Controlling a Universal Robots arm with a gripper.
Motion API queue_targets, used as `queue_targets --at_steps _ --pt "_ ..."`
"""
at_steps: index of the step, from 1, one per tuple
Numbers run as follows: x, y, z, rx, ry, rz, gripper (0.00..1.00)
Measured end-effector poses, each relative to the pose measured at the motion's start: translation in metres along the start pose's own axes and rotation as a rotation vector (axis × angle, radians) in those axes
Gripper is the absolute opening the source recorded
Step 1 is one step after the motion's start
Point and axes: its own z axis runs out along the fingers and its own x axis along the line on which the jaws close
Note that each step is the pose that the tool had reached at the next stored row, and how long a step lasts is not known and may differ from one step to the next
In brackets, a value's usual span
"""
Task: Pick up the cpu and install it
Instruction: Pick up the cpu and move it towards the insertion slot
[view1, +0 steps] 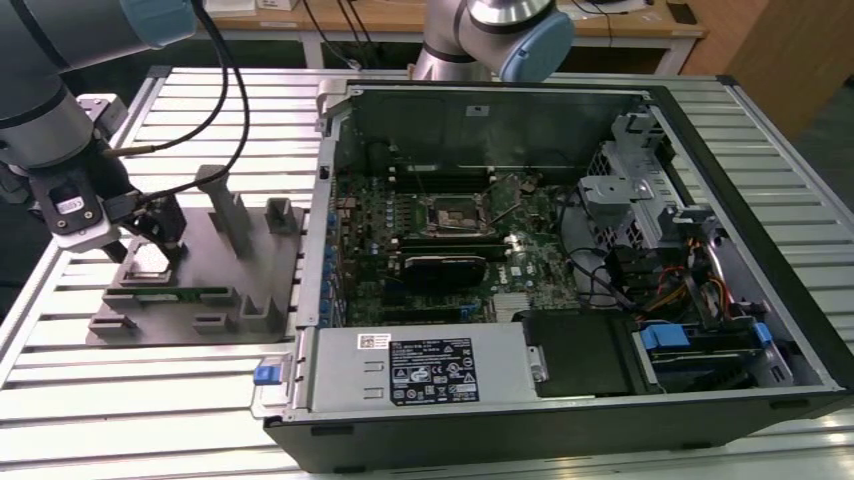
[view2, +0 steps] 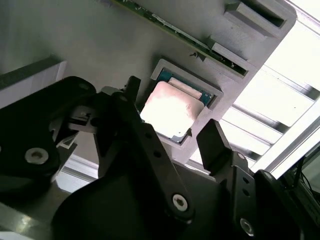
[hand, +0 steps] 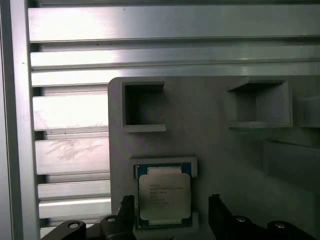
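The cpu (view2: 167, 110) is a small square chip with a pale metal lid. It lies flat in a shallow pocket of the grey tray (view2: 90, 45). My gripper (view2: 172, 112) is open and hangs just above it, with one black finger (view2: 131, 90) on each side of the chip. In the first wrist view the cpu (hand: 164, 196) sits between the two fingertips (hand: 216, 206) of the gripper (hand: 171, 206). In the exterior view the gripper (view1: 144, 245) is low over the tray (view1: 200, 250) at the exterior view's left, where the cpu (view1: 150, 263) rests. The motherboard socket (view1: 451, 213) lies open inside the computer case.
The open computer case (view1: 561, 270) takes up the middle and the exterior view's right, with cables, a drive cage and a power supply (view1: 420, 370) inside. A green memory stick (view1: 171, 295) lies in the tray, and grey upright posts (view1: 227, 205) stand on it. A slatted metal table (view1: 160, 400) carries everything.
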Motion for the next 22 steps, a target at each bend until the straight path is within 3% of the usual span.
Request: queue_targets --at_steps 1,2,6,11,22 --pt "0.0000 0.0000 0.0000 -0.0001 -0.0001 0.000 0.70" --pt "0.0000 0.0000 0.0000 0.0000 -0.0001 0.000 0.76" --pt "0.0001 0.0000 0.0023 -0.0010 0.0000 0.013 0.76" --pt "0.0004 0.0001 0.0066 -0.0092 0.0006 0.047 0.76" --pt "0.0010 0.0000 0.0164 -0.0090 0.0011 0.049 0.76"
